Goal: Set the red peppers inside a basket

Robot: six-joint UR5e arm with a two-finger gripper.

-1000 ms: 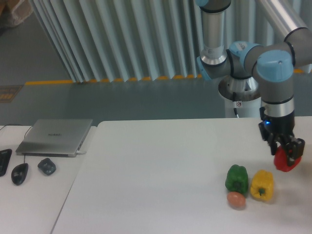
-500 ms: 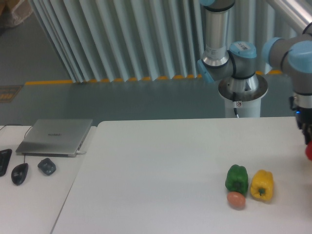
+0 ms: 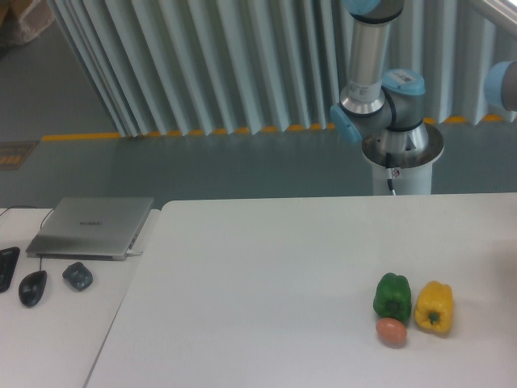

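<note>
The red peppers are out of view in the camera frame, and no basket shows either. The gripper is also out of the frame; only the arm's upper links (image 3: 370, 56) and a blue-capped joint (image 3: 502, 85) at the right edge are visible above the base (image 3: 401, 145). On the white table (image 3: 266, 283) lie a green pepper (image 3: 393, 297), a yellow pepper (image 3: 435, 306) and a small orange-brown ball (image 3: 391, 331), close together at the right front.
A closed grey laptop (image 3: 90, 227) sits on the left desk, with a black mouse (image 3: 32, 288) and a dark small object (image 3: 77, 276) in front of it. A seam separates that desk from the white table.
The gripper, shut on the red pepper, moved right from beside the yellow pepper and left the frame past the right edge. The other vegetables have not moved.
</note>
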